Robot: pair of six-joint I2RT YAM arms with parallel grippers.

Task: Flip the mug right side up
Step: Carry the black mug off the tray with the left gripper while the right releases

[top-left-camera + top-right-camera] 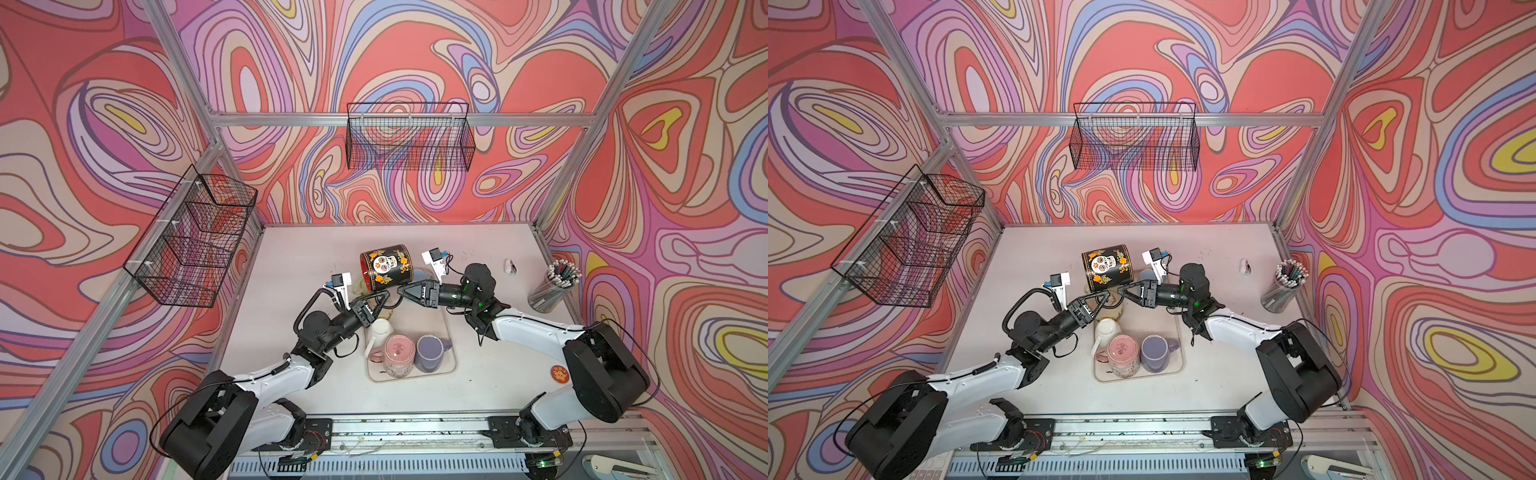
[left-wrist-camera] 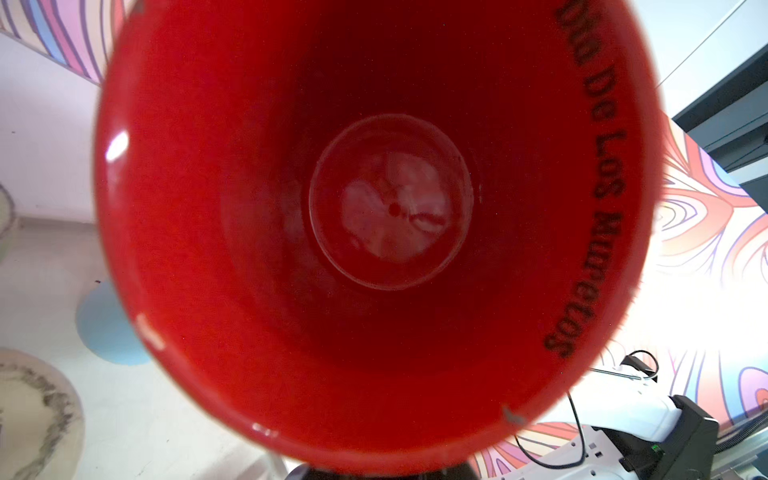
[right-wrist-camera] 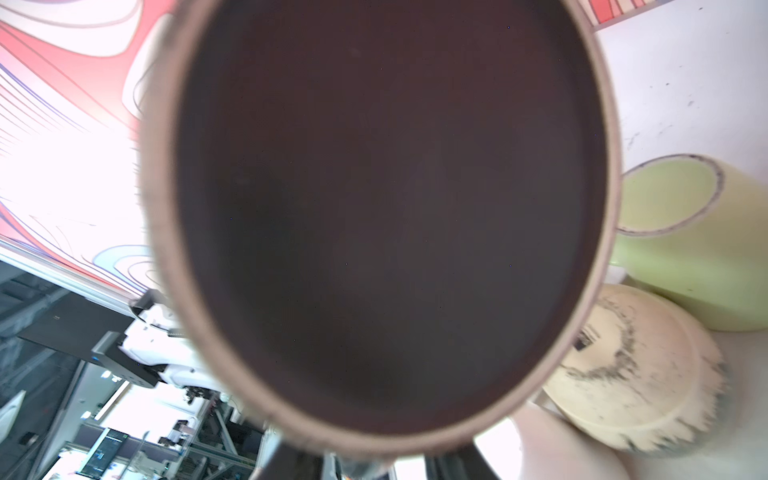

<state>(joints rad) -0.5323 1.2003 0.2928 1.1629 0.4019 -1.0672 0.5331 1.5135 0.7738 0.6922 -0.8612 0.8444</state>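
The mug (image 1: 386,268) (image 1: 1106,266) is black with a white skull and orange flowers, and red inside. It lies on its side above the far end of the tray, mouth toward the left arm. My left gripper (image 1: 385,296) (image 1: 1106,296) is shut on the handle; the left wrist view looks straight into the red inside (image 2: 374,208), and the fingers are almost hidden. My right gripper (image 1: 401,289) (image 1: 1121,291) is at the base edge. In the right wrist view the dark base (image 3: 395,208) fills the frame, and the two fingers stand apart below it.
The tray (image 1: 451,365) holds a white mug (image 1: 380,330), a pink mug (image 1: 399,353) and a purple mug (image 1: 432,353). A green mug (image 3: 685,249) and a cream mug (image 3: 636,365) stand under the held mug. A pen cup (image 1: 552,286) stands at the right edge.
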